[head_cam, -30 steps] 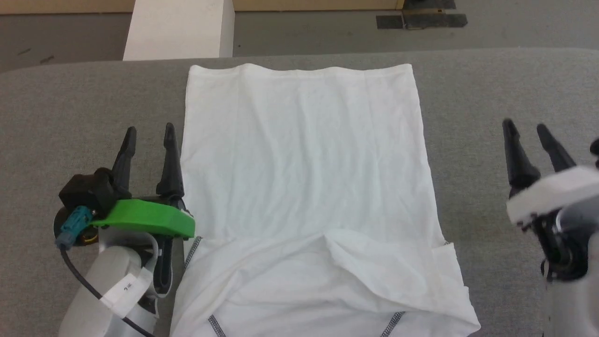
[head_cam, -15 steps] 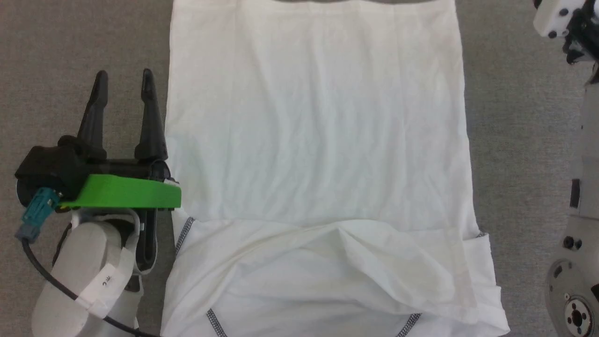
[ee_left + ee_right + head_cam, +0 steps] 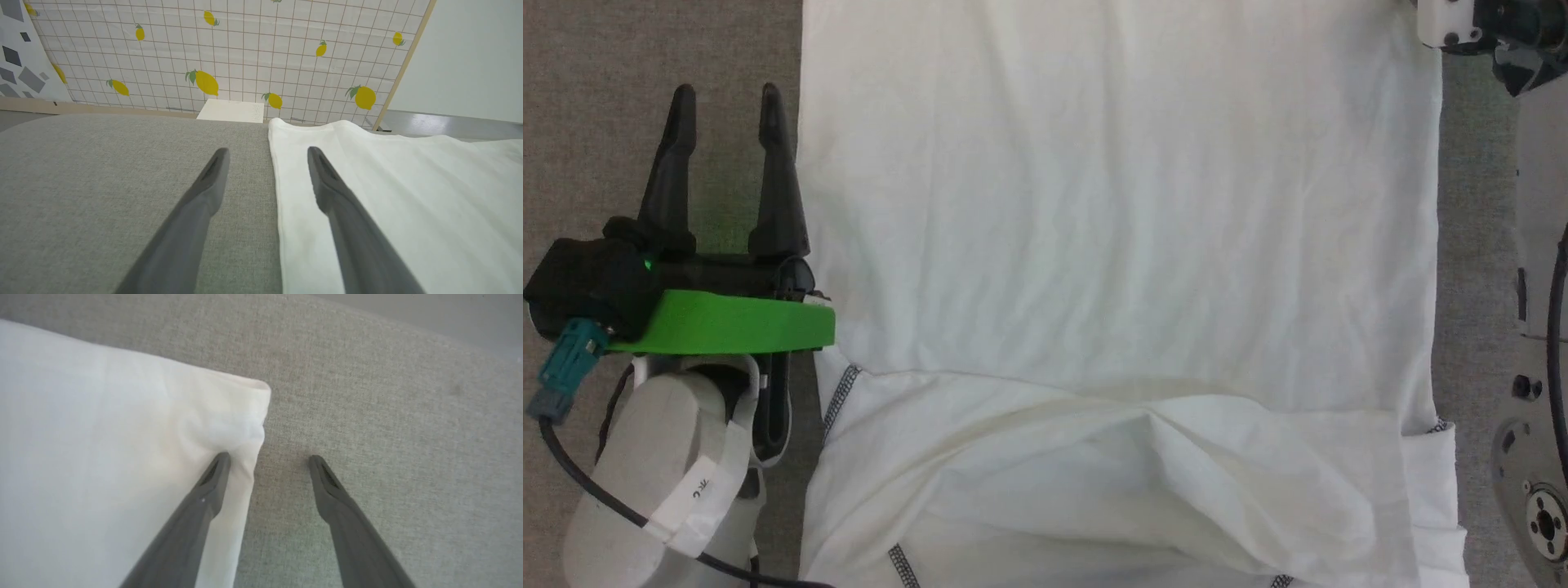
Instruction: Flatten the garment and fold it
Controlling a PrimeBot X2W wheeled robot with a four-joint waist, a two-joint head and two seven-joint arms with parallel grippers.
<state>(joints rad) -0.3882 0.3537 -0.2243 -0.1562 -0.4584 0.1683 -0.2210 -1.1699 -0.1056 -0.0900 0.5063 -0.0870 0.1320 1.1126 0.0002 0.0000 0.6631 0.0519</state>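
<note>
The garment [image 3: 1094, 245], a white shirt, lies spread on the grey table [image 3: 572, 122], its lower part folded over with dark zigzag seams near the bottom. My left gripper [image 3: 723, 98] stands open at the garment's left edge. In the left wrist view one finger [image 3: 327, 183] is over the garment [image 3: 408, 196] and the other is over bare table. My right gripper [image 3: 269, 457] is open at a far corner of the garment [image 3: 102, 437], one finger [image 3: 212, 482] over the cloth and the other over the table. Nothing is held.
A rigid white box [image 3: 231, 111] stands beyond the table's far edge, before a wall screen [image 3: 245, 49] printed with lemons. My right arm [image 3: 1535, 245] runs along the right side of the head view. Grey table [image 3: 388, 416] lies open right of the corner.
The head camera has tipped down and closer, so the whole picture shifted. My right arm has reached forward to the garment's far right corner. My left gripper stays at the left edge, still open.
</note>
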